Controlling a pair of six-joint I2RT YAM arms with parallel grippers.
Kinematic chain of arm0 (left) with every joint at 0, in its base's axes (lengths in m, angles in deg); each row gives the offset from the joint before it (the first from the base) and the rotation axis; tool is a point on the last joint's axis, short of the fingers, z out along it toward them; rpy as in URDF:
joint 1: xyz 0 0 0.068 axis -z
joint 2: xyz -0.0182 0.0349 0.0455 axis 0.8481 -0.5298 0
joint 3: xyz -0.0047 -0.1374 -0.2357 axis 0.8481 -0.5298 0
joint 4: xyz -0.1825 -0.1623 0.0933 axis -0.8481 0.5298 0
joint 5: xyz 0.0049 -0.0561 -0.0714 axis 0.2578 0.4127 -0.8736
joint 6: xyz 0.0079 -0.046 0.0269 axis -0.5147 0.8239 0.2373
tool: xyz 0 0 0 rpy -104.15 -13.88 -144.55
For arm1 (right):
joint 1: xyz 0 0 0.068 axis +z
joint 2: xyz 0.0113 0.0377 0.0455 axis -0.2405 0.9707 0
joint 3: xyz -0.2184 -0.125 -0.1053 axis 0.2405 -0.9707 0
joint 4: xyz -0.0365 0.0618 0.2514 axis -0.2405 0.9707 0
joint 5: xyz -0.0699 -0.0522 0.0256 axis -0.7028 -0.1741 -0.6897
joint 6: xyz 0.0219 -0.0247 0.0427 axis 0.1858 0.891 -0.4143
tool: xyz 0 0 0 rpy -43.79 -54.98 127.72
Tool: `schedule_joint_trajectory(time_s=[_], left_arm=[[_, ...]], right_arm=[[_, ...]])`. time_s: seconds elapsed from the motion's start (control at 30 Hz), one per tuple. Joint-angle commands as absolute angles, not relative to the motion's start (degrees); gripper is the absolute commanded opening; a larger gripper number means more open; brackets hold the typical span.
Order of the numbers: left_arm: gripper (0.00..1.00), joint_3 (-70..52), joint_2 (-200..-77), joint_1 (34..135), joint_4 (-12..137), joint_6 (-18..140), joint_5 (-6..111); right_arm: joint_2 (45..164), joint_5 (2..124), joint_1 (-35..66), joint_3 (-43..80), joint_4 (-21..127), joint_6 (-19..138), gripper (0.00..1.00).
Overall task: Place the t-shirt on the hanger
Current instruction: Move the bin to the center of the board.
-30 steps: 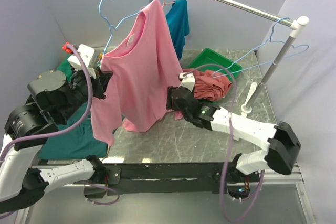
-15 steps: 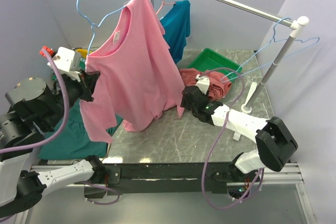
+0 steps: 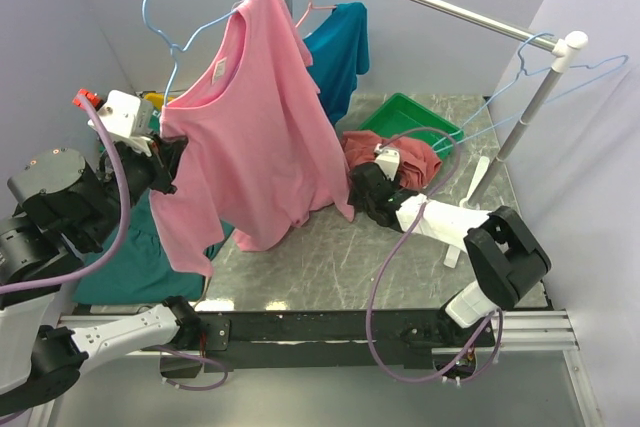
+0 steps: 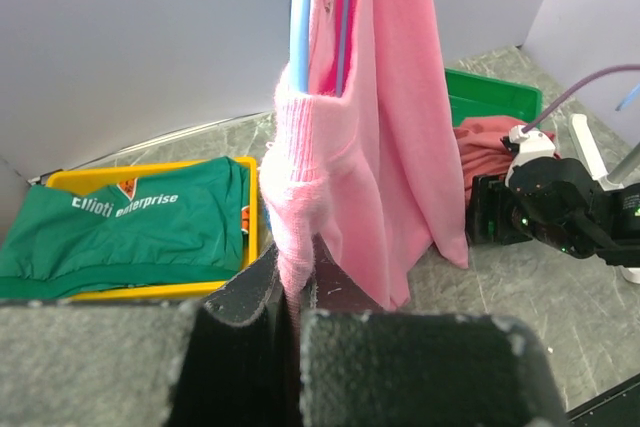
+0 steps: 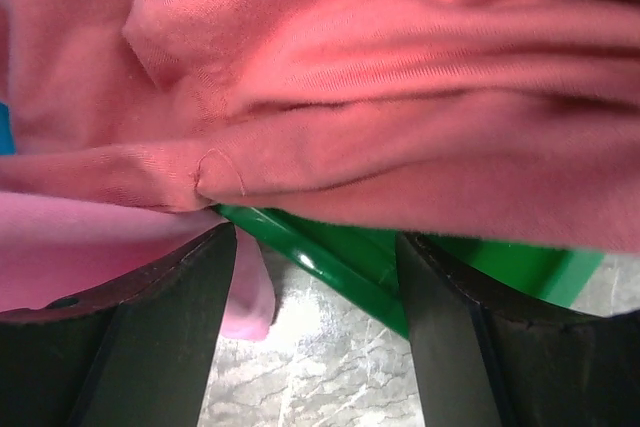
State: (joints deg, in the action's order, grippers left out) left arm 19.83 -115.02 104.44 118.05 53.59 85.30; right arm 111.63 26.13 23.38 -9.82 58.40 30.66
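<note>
The left gripper is clamped on 1 shoulder of the t-shirt, apparently pinching the hanger inside it. This holds both aloft over the table's left edge so the cloth drapes free. The right gripper, jaws parted and empty, sits mid-table against the rose-red garment spilling from the green tray.

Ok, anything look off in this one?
Yes: the t-shirt hangs lopsided on the hanger, which tilts steeply, with one shoulder bunched in the left gripper. A red garment also spills over the rim of the green bin.
</note>
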Motion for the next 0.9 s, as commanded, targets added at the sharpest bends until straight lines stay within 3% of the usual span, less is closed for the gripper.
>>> schedule_joint_trajectory(time_s=[0.0,0.63,0.87], left_arm=[[0.01,20.97,-113.83,104.24,112.04,53.11,87.88],[0.01,22.02,-113.66,104.24,110.37,51.88,89.47],[0.01,20.19,-114.01,104.24,110.54,50.92,83.76]], right_arm=[[111.24,30.84,23.53,-12.32,60.86,28.90,0.73],[97.70,31.28,39.69,-27.78,70.69,13.10,0.79],[89.27,34.97,44.09,-34.03,72.28,7.11,0.79]])
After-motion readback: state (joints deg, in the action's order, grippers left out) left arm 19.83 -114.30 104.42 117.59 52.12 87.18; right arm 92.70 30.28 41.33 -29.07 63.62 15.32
